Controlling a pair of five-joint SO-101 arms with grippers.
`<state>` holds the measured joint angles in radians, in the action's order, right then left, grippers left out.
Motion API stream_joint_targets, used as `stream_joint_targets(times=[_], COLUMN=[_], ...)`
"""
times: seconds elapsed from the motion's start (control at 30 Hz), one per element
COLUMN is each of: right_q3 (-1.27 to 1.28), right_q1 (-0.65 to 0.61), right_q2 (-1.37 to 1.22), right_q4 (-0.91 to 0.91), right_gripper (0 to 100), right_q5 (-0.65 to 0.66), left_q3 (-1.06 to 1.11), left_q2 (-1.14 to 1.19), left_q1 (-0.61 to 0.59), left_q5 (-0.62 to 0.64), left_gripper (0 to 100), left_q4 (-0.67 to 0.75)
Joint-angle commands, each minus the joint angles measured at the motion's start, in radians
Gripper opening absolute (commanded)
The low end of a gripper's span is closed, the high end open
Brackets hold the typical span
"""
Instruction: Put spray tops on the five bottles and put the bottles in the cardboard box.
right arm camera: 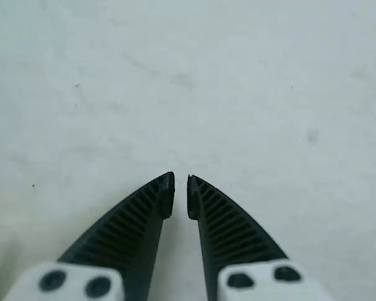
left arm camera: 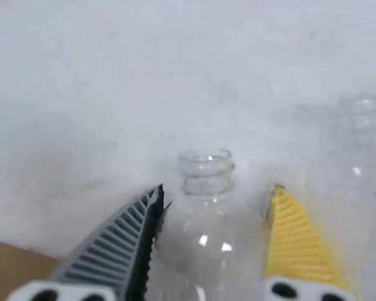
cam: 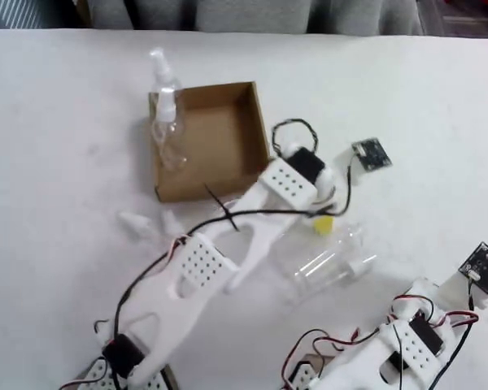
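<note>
Bottle [left arm camera: 203, 213], uncapped, between the open left fingers [left arm camera: 122, 251], right of bench centre.
Right fingers [right arm camera: 138, 226] are clenched on nothing near the bench's front right corner. Two topped bottles [cam: 166, 114] are noted at the cardboard box [cam: 220, 142].

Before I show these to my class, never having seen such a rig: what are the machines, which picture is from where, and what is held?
Two robot arms sit at a white table. One picture looks down from above; the other two come from wrist cameras. The left gripper, grey and yellow, is open around a clear bottle with no top. The right gripper is shut and empty. On the table are a cardboard box, two topped bottles at its edge and loose spray tops.
</note>
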<state>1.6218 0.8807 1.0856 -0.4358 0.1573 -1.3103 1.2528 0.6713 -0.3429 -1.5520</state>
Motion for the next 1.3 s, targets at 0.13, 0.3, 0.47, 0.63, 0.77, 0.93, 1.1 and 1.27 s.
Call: stream_joint_targets(times=[0.13, 0.3, 0.47, 0.63, 0.77, 0.93, 1.1, 1.27], right_q3=[-0.006, -0.006, -0.006, -0.006, -0.006, -0.006, -0.006, -0.006], right_q1=[-0.008, -0.008, -0.008, -0.008, -0.008, -0.008, -0.008, -0.018], right_q2=[0.012, 0.012, 0.012, 0.012, 0.012, 0.012, 0.012, 0.012], right_q4=[0.018, 0.018, 0.018, 0.018, 0.018, 0.018, 0.018, 0.018], right_gripper=[1.5, 1.5, 1.5, 1.5, 1.5, 1.5, 1.5, 1.5], right_q5=[0.009, 0.009, 0.009, 0.009, 0.009, 0.009, 0.009, 0.009], left_q3=[-0.258, -0.354, -0.354, -0.345, -0.344, -0.273, 0.046, 0.382], left_q2=[-0.013, -0.061, -0.191, -0.346, -0.472, -0.625, -0.872, -1.165], left_q1=[0.142, 0.162, 0.143, 0.104, 0.044, -0.042, -0.131, -0.211], left_q5=[-0.005, -0.006, -0.005, -0.005, -0.005, -0.005, -0.005, -0.005], left_gripper=[5, 2, 2, 2, 2, 2, 2, 2], left_q4=[-0.193, -0.226, -0.233, -0.236, -0.239, -0.241, -0.238, -0.235])
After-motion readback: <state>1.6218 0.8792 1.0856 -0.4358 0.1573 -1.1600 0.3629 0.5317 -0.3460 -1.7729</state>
